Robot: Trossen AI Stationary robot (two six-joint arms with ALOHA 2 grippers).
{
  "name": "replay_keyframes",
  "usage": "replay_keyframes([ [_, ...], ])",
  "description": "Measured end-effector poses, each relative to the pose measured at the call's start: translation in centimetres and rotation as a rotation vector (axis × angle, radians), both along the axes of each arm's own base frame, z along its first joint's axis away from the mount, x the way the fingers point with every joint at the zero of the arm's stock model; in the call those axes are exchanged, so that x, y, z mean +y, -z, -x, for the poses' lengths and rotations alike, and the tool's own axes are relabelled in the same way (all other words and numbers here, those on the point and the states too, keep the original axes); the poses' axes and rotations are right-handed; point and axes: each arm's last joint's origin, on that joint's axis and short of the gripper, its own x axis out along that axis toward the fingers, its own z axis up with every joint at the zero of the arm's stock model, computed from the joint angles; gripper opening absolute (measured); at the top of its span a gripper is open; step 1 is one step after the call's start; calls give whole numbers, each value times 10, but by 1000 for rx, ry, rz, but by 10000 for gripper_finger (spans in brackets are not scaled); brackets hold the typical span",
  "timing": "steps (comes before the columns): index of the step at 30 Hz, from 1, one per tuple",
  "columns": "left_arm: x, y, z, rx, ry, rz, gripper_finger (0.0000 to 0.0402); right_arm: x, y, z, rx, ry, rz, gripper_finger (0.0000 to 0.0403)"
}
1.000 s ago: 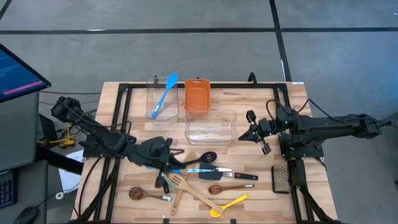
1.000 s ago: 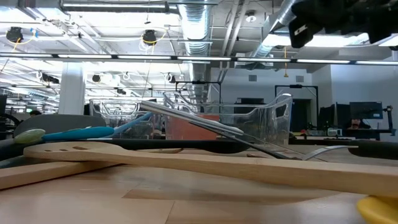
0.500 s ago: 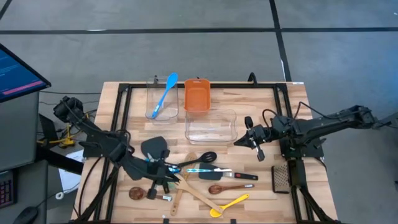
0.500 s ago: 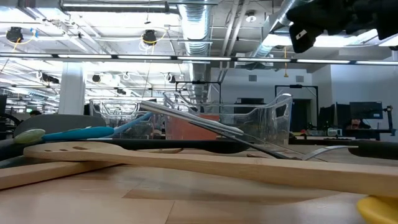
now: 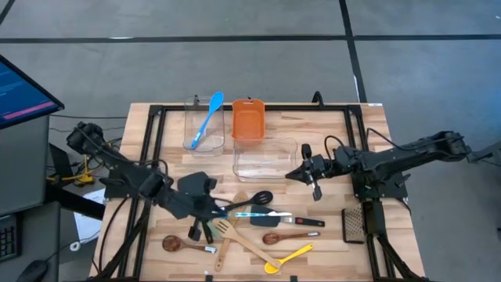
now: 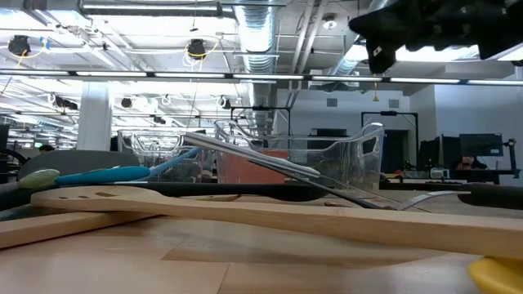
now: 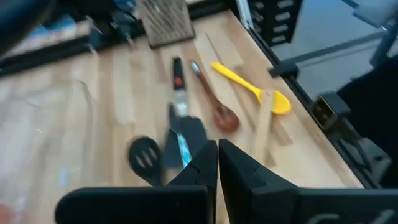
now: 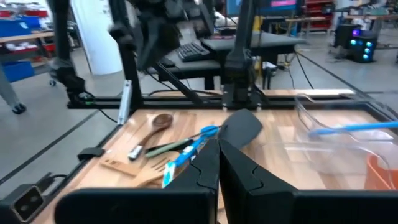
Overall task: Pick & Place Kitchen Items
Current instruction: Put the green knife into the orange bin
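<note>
Several utensils lie in a loose pile at the table's near middle. Among them are a black turner (image 5: 195, 186), a blue-handled utensil (image 5: 252, 214), a black slotted spoon (image 5: 262, 197), a wooden slotted spatula (image 5: 235, 236), wooden spoons (image 5: 177, 244) and a yellow spoon (image 5: 291, 255). A blue spoon (image 5: 208, 117) stands in the small clear tub. My left gripper (image 5: 210, 210) is shut above the left part of the pile, and nothing shows between its fingers (image 7: 217, 149). My right gripper (image 5: 301, 174) is shut and empty, up in the air beside the large clear tub (image 5: 264, 159).
An orange bin (image 5: 247, 119) and the small clear tub (image 5: 203, 124) stand at the far middle. A dark grater (image 5: 354, 225) lies near the right edge. A black frame runs round the table top. A monitor stands off the table's left.
My left gripper has gone toward the table's near edge over the pile, then back a little, and the black turner's head now shows behind it. My right gripper has gone toward the table's left, to the right end of the large clear tub, and stays shut.
</note>
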Motion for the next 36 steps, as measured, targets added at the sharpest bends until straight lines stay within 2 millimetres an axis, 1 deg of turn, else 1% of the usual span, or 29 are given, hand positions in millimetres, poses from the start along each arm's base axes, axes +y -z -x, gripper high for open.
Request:
replay_keyframes([
  [4,6,-15,-6,-49,-5,-20,2,-4,3,-2,16,20,-19,0],
  [7,9,-12,-16,-38,-41,-40,2,-4,3,-2,19,22,-21,0],
  [9,7,-6,-28,-17,-55,-57,2,-4,3,-2,22,22,-19,0],
  [11,2,-2,-43,0,-55,-70,2,-4,3,-2,22,20,-13,0],
  [14,-9,5,-66,37,-11,-133,2,-4,3,-2,22,18,-11,0],
  [17,-15,6,-77,92,17,-183,2,-4,4,-2,29,5,-12,0],
  [21,-18,5,-76,139,66,-153,2,-2,7,-1,61,-40,-15,0],
  [24,-21,10,-72,175,95,-110,2,-1,10,-1,90,-47,-13,0],
  [27,-26,20,-64,245,106,-90,2,-1,11,-1,104,-46,-13,0],
  [31,-27,40,-50,383,73,-98,2,-1,11,-1,99,-45,-13,0],
  [36,-29,55,-41,446,65,-97,2,-1,10,-1,98,-45,-13,0],
])
